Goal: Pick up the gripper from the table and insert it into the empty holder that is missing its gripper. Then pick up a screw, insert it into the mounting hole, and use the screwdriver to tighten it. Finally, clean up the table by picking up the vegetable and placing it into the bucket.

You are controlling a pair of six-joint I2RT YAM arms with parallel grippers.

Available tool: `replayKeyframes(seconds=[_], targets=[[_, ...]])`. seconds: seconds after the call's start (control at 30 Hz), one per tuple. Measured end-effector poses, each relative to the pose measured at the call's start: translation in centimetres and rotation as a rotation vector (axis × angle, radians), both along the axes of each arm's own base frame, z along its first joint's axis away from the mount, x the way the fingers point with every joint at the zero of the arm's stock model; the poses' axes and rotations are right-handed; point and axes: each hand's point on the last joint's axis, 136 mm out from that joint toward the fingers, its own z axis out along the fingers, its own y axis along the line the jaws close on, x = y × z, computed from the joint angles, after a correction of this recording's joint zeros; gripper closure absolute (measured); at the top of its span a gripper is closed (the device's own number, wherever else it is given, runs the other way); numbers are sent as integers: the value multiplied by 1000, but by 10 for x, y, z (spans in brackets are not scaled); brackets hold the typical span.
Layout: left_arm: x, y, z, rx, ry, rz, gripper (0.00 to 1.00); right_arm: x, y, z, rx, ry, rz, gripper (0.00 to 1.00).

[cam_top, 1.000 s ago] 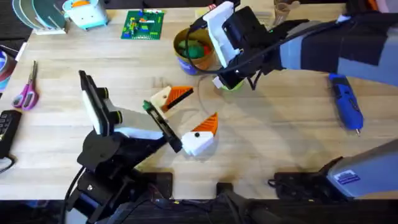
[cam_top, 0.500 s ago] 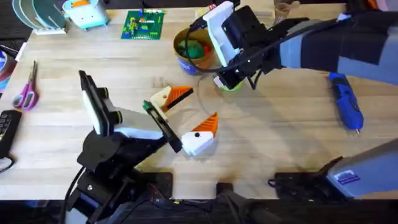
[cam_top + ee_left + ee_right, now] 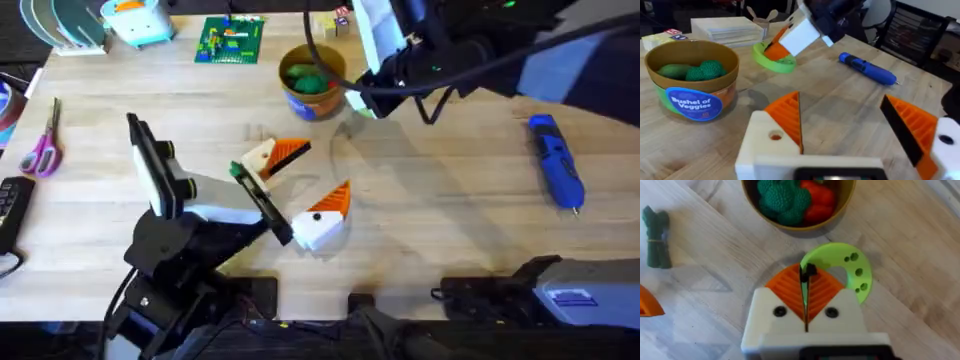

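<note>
Right hand (image 3: 806, 297) pinches a tiny dark screw (image 3: 810, 271), half hiding the green disc (image 3: 852, 267); left hand (image 3: 850, 135) gapes.

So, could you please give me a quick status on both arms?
Right tool shut on a screw, above the green disc. Left tool open. Screwdriver lying free. Nothing in the way.

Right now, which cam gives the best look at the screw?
Right wrist: the screw sits pinched at the tips of the right gripper, sharp, above the green disc. In the overhead and left wrist views that gripper is visible, but the screw is too small to make out.
</note>
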Motion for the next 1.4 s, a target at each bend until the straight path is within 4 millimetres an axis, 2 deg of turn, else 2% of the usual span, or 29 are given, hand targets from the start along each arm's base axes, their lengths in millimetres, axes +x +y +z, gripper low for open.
replayKeyframes(seconds=[0.1, 0.27, 0.37, 0.6, 0.8, 1.4], targets=[[0, 0, 0, 0, 0, 0, 8, -1, -1, 10, 12, -18, 0, 994], [0, 0, 0, 0, 0, 0, 8, -10, -6, -2, -25, 38, 0, 994], [0, 0, 0, 0, 0, 0, 8, -13, -8, -17, -54, 84, 0, 994], [0, 0, 0, 0, 0, 0, 8, -15, -9, -68, -118, 209, -23, 994], [0, 0, 0, 0, 0, 0, 7, -14, -9, -95, -149, 263, -31, 995], [0, 0, 0, 0, 0, 0, 8, -10, -6, -95, -135, 255, -44, 995]])
